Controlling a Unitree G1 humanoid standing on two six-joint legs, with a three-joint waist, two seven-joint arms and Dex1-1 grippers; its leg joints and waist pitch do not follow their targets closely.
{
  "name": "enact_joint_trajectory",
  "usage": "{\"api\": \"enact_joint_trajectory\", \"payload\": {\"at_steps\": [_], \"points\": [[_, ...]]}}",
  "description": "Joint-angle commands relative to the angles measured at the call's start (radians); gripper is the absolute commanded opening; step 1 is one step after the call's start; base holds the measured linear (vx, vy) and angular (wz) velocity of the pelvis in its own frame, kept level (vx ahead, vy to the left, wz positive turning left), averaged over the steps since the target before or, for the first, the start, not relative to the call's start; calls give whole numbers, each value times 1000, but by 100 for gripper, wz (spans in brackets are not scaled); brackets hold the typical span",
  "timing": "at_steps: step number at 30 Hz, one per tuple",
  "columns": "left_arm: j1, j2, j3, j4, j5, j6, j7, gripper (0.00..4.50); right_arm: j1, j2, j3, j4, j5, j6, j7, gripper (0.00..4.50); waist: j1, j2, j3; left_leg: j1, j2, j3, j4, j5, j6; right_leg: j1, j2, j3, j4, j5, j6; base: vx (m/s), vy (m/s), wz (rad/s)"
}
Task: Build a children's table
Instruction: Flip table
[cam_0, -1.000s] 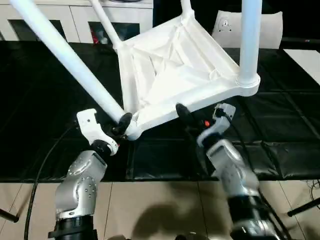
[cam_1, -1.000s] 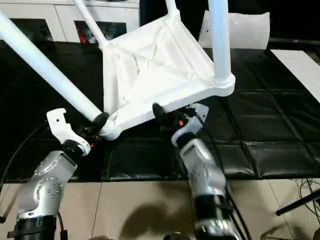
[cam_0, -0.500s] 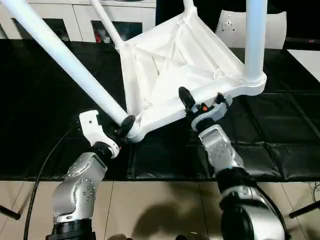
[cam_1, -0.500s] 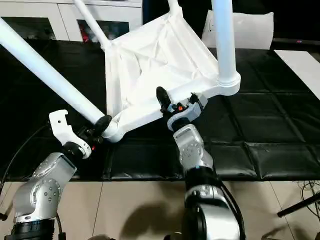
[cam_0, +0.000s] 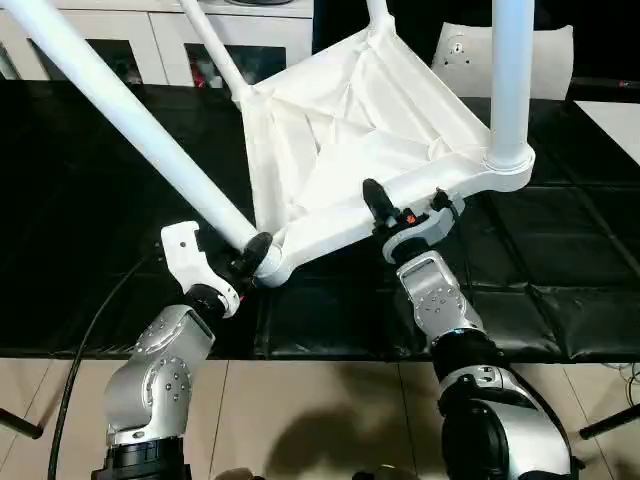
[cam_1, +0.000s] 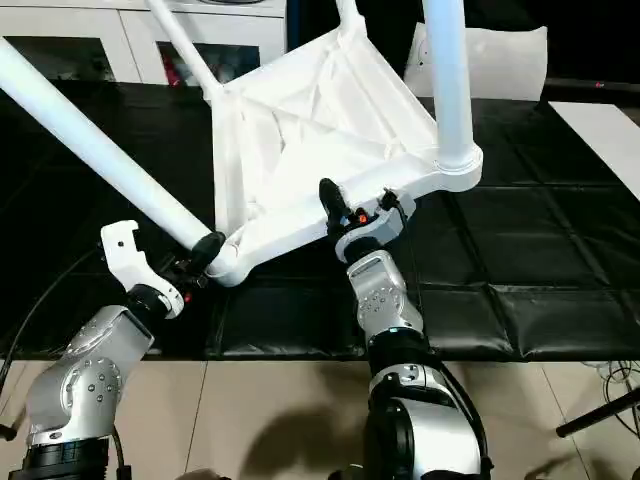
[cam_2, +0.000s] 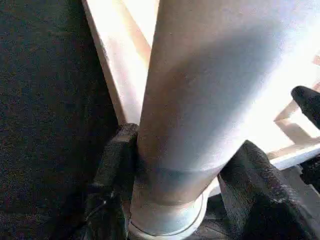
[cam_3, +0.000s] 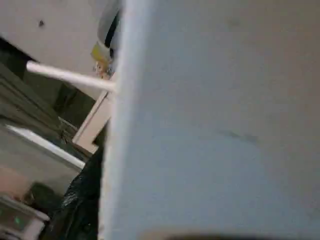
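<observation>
The children's table (cam_0: 350, 130) lies upside down and tilted, its ribbed underside facing me. Its legs stand in the corner sockets; one leg (cam_0: 120, 110) slants up to the left and another (cam_0: 510, 80) rises at the right. My left gripper (cam_0: 250, 255) is shut on the slanting leg just above its socket. In the left wrist view the black fingers (cam_2: 117, 165) press on both sides of that leg (cam_2: 200, 100). My right gripper (cam_0: 385, 215) straddles the table's near rim (cam_0: 330, 232), one black finger (cam_0: 372, 195) on the inner side, and is shut on it.
A black cover lies over the work table under the children's table, with beige tiles (cam_0: 300, 410) nearer to me. A white cabinet with glass doors (cam_0: 150, 40) stands at the back left. A flat white board (cam_0: 615, 115) lies at the right edge. A black cable (cam_0: 90, 330) trails by my left arm.
My right gripper has moved to the table's near rim and its jaws have narrowed around it. The left gripper keeps its hold on the leg.
</observation>
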Motion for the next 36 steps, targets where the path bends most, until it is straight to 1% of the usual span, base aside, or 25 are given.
{"api": "enact_joint_trajectory", "payload": {"at_steps": [1,4,5,6,7,9,10,14,15,17,18,19,20,21,23,26,27,29,30,31,32,33,34,35,36], "points": [[2,-10,-45,39,-26,40,-34,207,-45,3,12,-19,0,-18,28,230,3,3,-69,-3,69,-19,-74,71,126,61,-84,64,-55,-29,-273,0,0,0],[3,-4,-44,36,-33,30,-55,207,-49,6,2,-28,3,-30,24,221,4,3,-70,-3,69,-19,-73,79,128,61,-84,64,-53,-22,-275,0,0,0],[6,2,-47,30,-33,24,-66,242,-50,6,0,-32,2,-35,20,216,4,1,-69,-3,69,-19,-74,79,129,61,-84,64,-54,-23,-275,0,0,0],[9,7,-51,25,-32,20,-75,242,-51,6,-1,-35,1,-38,16,216,4,2,-69,-3,69,-19,-74,78,129,61,-84,64,-54,-26,-274,0,0,0],[18,22,-55,13,-33,25,-87,277,-56,3,-5,-45,2,-45,3,214,4,2,-70,-1,69,-20,-74,81,128,60,-84,64,-53,-28,-273,0,0,0],[40,51,-63,-10,-24,24,-104,277,-62,-3,-9,-58,-9,-71,-29,213,4,3,-71,-1,68,-19,-73,89,129,60,-83,63,-51,-19,-274,0,0,0],[57,64,-61,-24,-27,21,-114,277,-68,-9,-16,-57,-14,-87,-55,212,1,7,-70,-1,69,-20,-74,89,128,59,-81,63,-51,-16,-273,0,0,0],[155,118,-62,-99,-39,0,-177,277,-81,-53,-40,-65,-48,-166,-141,211,-6,5,-69,-7,69,-18,-75,71,119,62,-83,63,-52,-37,-274,0,0,0],[179,128,-65,-122,-41,-4,-188,277,-80,-59,-42,-78,-53,-173,-151,211,-9,4,-68,-9,68,-18,-75,67,117,64,-83,63,-53,-42,-273,0,0,0],[211,143,-72,-152,-46,-8,-202,277,-78,-67,-40,-96,-60,-180,-166,211,-14,5,-65,-8,68,-17,-76,44,110,63,-83,65,-56,-65,-269,0,0,0],[235,154,-80,-177,-52,-7,-215,277,-75,-74,-37,-112,-72,-190,-181,211,-15,2,-65,-7,68,-16,-77,31,106,62,-82,65,-59,-77,-266,0,0,0],[238,156,-82,-180,-52,-7,-216,277,-74,-75,-37,-115,-73,-191,-183,211,-16,1,-63,-9,68,-16,-79,7,92,64,-84,67,-62,-115,-257,0,0,0],[265,172,-97,-210,-49,-12,-230,277,-67,-83,-37,-142,-81,-201,-205,211,-18,0,-62,-8,68,-14,-80,-4,87,61,-81,67,-65,-128,-252,0,0,0],[285,184,-110,-232,-44,-19,-240,277,-61,-89,-36,-165,-86,-208,-226,211,-18,-1,-61,-8,70,-16,-82,-21,78,62,-81,67,-65,-149,-243,0,0,0],[291,189,-115,-241,-34,-30,-240,277,-55,-91,-38,-181,-87,-212,-236,211,-24,1,-59,-8,69,-15,-83,-27,69,58,-77,67,-67,-153,-235,0,0,0],[279,184,-114,-236,-11,-65,-224,277,-37,-90,-40,-218,-91,-220,-255,211,-22,2,-61,-4,68,-13,-82,-24,65,55,-75,68,-67,-140,-227,0,0,0],[276,183,-113,-233,-8,-68,-218,277,-34,-89,-40,-225,-91,-220,-257,211,-21,-1,-62,-4,69,-14,-82,-13,65,56,-75,68,-63,-119,-229,0,0,0],[231,163,-93,-191,19,-78,-150,277,-11,-85,-28,-266,-102,-218,-265,211,-19,1,-65,-4,68,-14,-80,21,68,57,-73,68,-55,-61,-233,0,0,0],[229,162,-91,-189,19,-79,-147,277,-11,-85,-28,-267,-102,-218,-265,211,-14,-1,-69,-1,68,-12,-76,51,77,54,-72,68,-51,-14,-239,0,0,0],[188,142,-73,-150,25,-102,-102,277,5,-78,-23,-295,-103,-220,-275,211,-10,5,-67,-1,66,-11,-76,63,86,51,-70,68,-49,7,-246,0,0,0],[180,139,-70,-143,26,-109,-96,277,8,-76,-24,-300,-103,-221,-276,211,-2,1,-66,4,67,-8,-76,53,88,48,-70,68,-53,0,-246,0,0,0],[161,130,-66,-127,18,-120,-90,277,17,-72,-23,-313,-101,-225,-283,211,0,-1,-67,2,67,-9,-77,52,87,51,-71,68,-51,-2,-245,0,0,0],[128,109,-62,-101,-7,-133,-97,277,28,-62,-27,-331,-98,-240,-290,211,7,10,-67,0,66,-11,-77,53,80,53,-73,67,-50,-9,-241,0,0,0],[106,94,-59,-83,-25,-140,-103,277,36,-55,-29,-344,-96,-250,-294,211,7,6,-66,-1,65,-9,-76,54,80,51,-71,68,-53,-6,-235,0,0,0],[106,94,-59,-83,-25,-140,-103,277,36,-55,-29,-344,-96,-250,-294,211,12,5,-69,2,67,-10,-76,63,75,52,-71,67,-50,10,-231,0,0,0]]}}
